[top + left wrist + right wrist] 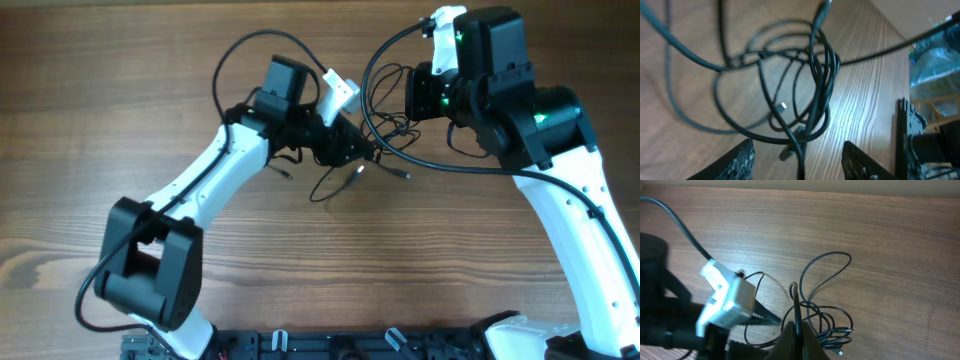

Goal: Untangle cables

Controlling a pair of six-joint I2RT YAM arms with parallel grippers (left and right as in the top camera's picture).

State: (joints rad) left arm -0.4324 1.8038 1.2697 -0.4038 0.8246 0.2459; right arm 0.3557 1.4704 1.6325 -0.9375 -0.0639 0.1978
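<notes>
Overhead looks straight down on the whole table [100, 80]; both wrist views sit close (low, oblique), sharing the cables [822, 107].

Robotics lab bench: two white-and-black jointed robot arms, left [200, 185] and right [572, 195], reach over a brown wood-grain table [110, 80], a black metal mounting rail [330, 345] at its near edge.

Wood-grain table [120, 90]: brown top, grain running left to right in the overhead view. Black slotted rail [330, 345] along its near edge. Past the table edge, blurred blue-green clutter [935, 65], not identifiable.
</notes>
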